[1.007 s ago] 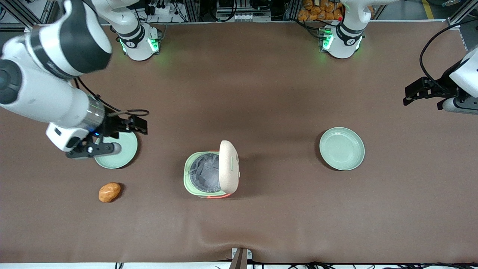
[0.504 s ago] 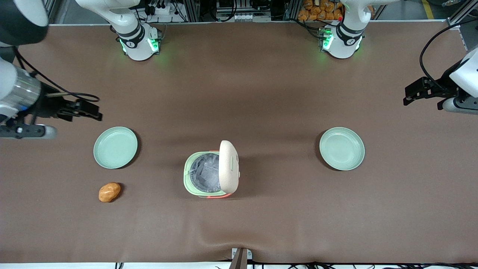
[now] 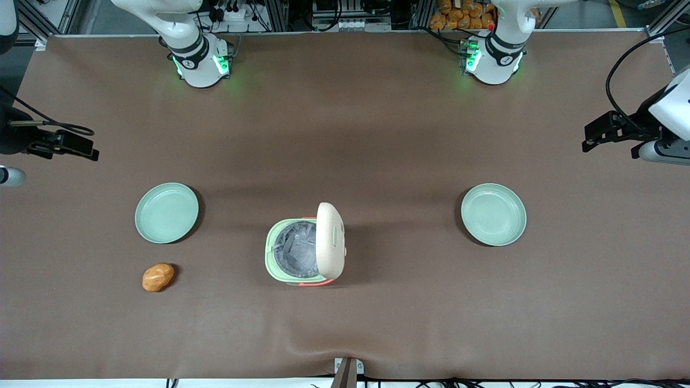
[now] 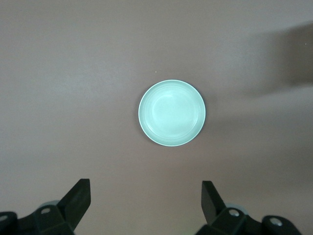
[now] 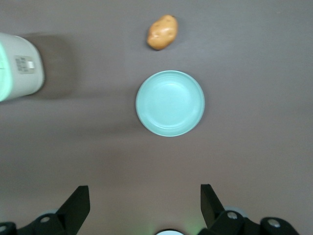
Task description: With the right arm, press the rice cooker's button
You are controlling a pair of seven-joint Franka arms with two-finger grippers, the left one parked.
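Note:
The rice cooker stands mid-table with its cream lid raised upright, showing the grey inner pot. In the right wrist view only an edge of the rice cooker shows. The cooker's button cannot be made out. The right arm's gripper hangs at the working arm's end of the table, mostly cut off by the frame edge and well apart from the cooker. In the wrist view the gripper is open, its dark fingertips spread wide with nothing between them, high above a pale green plate.
The pale green plate lies between the gripper and the cooker. An orange-brown lump sits nearer the front camera than that plate. A second green plate lies toward the parked arm's end. The arm bases stand at the table's back edge.
The right arm has swung away from above the green plate toward its own end of the table and has mostly left the front view. The cooker, plates and lump have not moved.

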